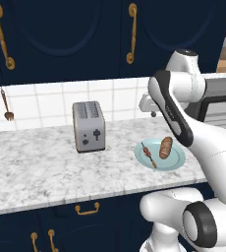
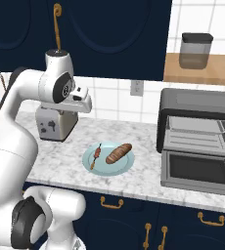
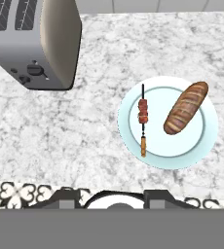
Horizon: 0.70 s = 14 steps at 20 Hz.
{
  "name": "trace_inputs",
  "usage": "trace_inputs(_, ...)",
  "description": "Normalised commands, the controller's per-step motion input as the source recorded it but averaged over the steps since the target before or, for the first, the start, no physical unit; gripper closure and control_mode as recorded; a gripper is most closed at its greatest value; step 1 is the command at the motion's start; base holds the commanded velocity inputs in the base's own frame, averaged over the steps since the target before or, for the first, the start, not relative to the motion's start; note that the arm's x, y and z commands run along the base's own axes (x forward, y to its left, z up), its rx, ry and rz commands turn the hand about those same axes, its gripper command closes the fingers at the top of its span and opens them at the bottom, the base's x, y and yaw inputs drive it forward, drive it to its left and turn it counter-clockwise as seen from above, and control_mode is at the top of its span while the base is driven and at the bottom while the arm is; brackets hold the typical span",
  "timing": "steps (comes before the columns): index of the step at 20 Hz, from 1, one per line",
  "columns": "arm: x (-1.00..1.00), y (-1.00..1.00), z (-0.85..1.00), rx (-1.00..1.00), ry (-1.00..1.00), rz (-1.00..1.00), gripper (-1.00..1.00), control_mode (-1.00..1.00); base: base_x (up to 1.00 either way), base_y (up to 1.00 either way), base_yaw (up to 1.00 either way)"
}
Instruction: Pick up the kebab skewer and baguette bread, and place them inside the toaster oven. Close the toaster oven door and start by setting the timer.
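Nothing of my task is done yet, as far as I can judge. The kebab skewer [image 3: 143, 119] and the baguette bread [image 3: 185, 107] both lie on the pale blue plate [image 3: 205, 144], side by side and apart from each other, the skewer on the side nearer the silver toaster [image 3: 33, 41]. The plate sits on the marble tabletop [image 1: 31, 167] between that toaster and the toaster oven [image 2: 198, 136], which stands with its door [image 2: 197, 172] dropped open and flat, the wire rack bare inside. My gripper [image 2: 83, 103] hangs well above the plate, touching nothing; my jaws carry nothing, and I cannot tell from here how far apart they stand, since only their tips show at the edge of my hand view. Still ahead of me, I reckon: come down over the plate, lift one item, carry it to the rack, repeat for the other, swing the door up, then turn the timer knob.
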Motion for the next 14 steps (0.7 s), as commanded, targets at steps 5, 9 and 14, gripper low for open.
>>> trace_inputs(5, 0.0, 0.0, 0.0, 0.0, 0.0, 0.0, -1.0, 1.0, 0.0, 0.0, 0.0)
trace_inputs(9, 0.0, 0.0, 0.0, 0.0, 0.0, 0.0, -1.0, 1.0, 0.0, 0.0, 0.0)
trace_inputs(14, 0.0, 0.0, 0.0, 0.0, 0.0, 0.0, -1.0, 1.0, -0.03, -0.27, -0.01)
